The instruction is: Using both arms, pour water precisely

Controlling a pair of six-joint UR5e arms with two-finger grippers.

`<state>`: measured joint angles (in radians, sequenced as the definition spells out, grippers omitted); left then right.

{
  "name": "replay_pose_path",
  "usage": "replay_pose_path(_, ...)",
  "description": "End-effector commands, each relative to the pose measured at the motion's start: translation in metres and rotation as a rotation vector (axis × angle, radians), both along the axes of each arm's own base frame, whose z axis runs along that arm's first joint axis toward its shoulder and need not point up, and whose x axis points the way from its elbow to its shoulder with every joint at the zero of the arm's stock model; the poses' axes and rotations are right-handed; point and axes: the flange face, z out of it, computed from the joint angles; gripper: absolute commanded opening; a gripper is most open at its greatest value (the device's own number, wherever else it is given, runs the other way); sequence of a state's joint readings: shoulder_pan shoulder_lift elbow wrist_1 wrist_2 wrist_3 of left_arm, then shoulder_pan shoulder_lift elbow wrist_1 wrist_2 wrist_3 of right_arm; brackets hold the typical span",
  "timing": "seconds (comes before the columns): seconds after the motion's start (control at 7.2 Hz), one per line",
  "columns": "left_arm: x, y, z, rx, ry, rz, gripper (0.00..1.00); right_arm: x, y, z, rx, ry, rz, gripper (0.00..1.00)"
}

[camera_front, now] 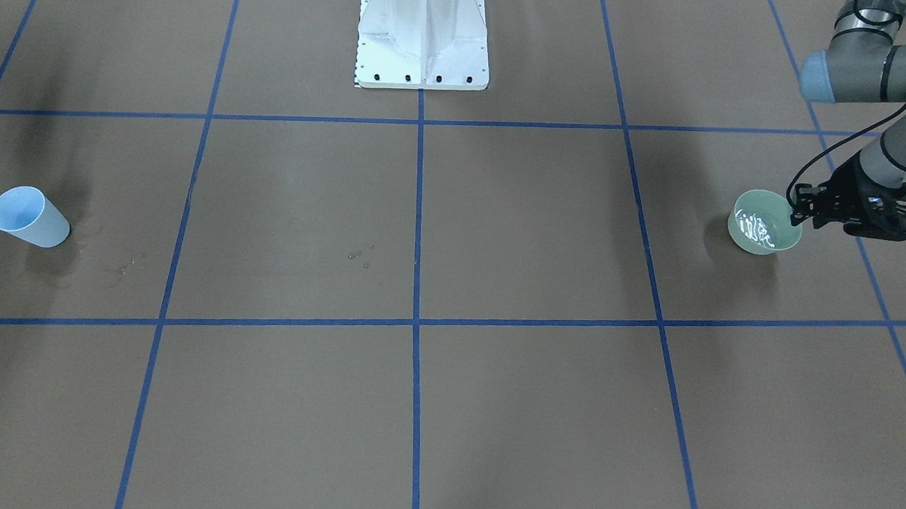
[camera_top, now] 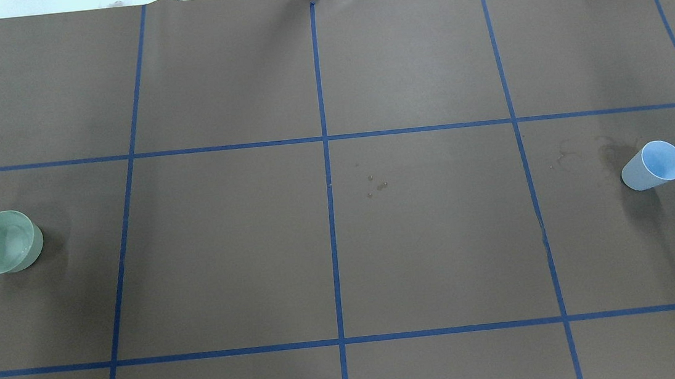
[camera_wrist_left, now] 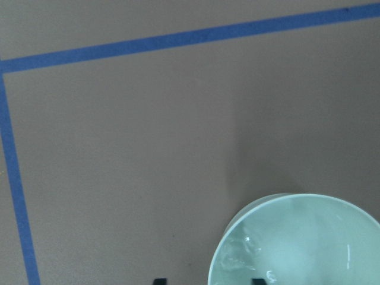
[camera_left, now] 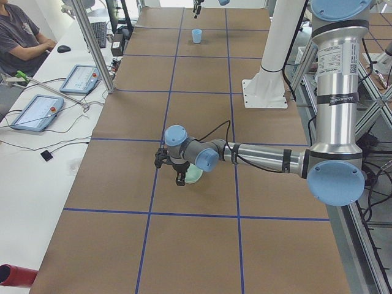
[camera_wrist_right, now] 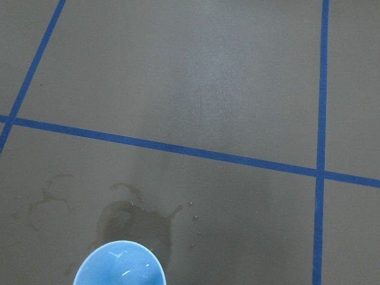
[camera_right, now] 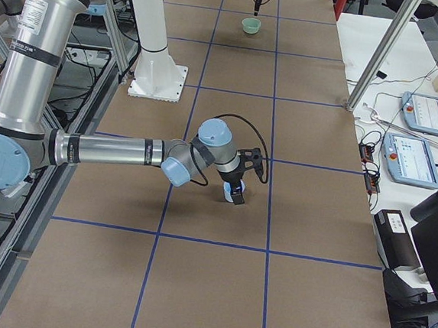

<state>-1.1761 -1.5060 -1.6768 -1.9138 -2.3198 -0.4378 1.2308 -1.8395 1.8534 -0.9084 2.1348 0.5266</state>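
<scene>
Brown tabletop (camera_top: 413, 71) is crossed by blue tape. The left arm (camera_left: 263, 158) is stretched toward its left end edge, the right arm (camera_right: 113, 151) toward its right. Near the left edge, water (camera_front: 755, 227) is held in a green bowl (camera_top: 5, 242), mouth up. A blue cup (camera_top: 651, 167) is stood upright, axis vertical, near the right edge. The left gripper (camera_front: 798, 206) is spread astride the bowl's rim, unclamped; the right gripper is fully open.
</scene>
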Motion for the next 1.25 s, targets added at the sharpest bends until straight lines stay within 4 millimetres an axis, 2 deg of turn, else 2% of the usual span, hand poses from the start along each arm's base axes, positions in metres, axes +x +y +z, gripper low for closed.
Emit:
replay_pose_path(0.0,-0.063,-0.008,0.003,0.084,0.05,-0.004,1.0,0.013,0.0,0.004,-0.052,-0.021,-0.014,0.99)
replay_pose_path(0.14,-0.078,-0.003,0.01,0.068,0.046,-0.03,1.0,0.019,-0.001,0.008,-0.072,-0.004,-0.021,0.99)
replay_pose_path(0.28,-0.097,-0.002,0.017,0.023,0.053,-0.066,1.0,0.027,-0.013,0.005,-0.12,-0.019,-0.038,0.99)
replay_pose_path(0.42,-0.112,-0.002,0.016,-0.009,0.078,-0.092,1.0,0.042,-0.033,-0.005,-0.155,-0.019,-0.078,0.99)
replay_pose_path(0.56,-0.117,-0.002,0.022,-0.02,0.078,-0.102,1.0,0.055,-0.059,-0.02,-0.165,0.019,-0.132,0.99)
replay_pose_path(0.69,-0.125,-0.002,0.025,-0.024,0.077,-0.118,1.0,0.064,-0.07,-0.026,-0.191,0.038,-0.158,0.99)
replay_pose_path(0.97,-0.141,-0.002,0.028,0.009,0.061,-0.119,1.0,0.066,-0.066,-0.016,-0.211,0.041,-0.165,0.99)
replay_pose_path(1.11,-0.148,-0.001,0.035,0.031,0.02,-0.089,1.0,0.066,-0.064,-0.014,-0.216,0.042,-0.165,0.99)
